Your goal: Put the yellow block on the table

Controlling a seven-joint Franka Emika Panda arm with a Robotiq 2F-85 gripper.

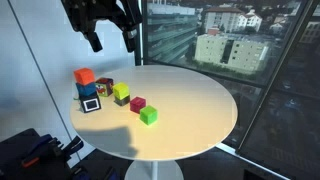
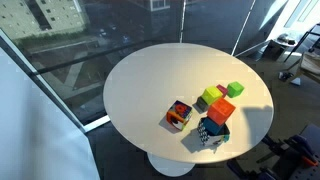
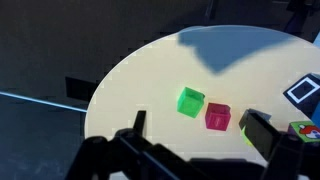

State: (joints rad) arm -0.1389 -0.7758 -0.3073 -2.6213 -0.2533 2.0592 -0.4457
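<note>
The yellow block (image 1: 121,91) is a small yellow-lime cube that seems to rest on a darker block, between a magenta cube (image 1: 137,104) and a multicoloured cube. It also shows in an exterior view (image 2: 212,97). In the wrist view only a sliver of it (image 3: 246,136) shows beside the right finger. The round cream table (image 1: 190,100) holds all the blocks. My gripper (image 1: 112,40) hangs high above the blocks, open and empty. In the wrist view its fingers (image 3: 196,122) frame the green cube (image 3: 190,101) and the magenta cube (image 3: 218,117) far below.
An orange block (image 1: 84,76) sits on a blue one, with a black-and-white cube (image 1: 92,103) underneath. A green cube (image 1: 148,116) lies nearest the table's middle. Glass walls stand behind the table. Dark equipment (image 1: 30,155) stands on the floor.
</note>
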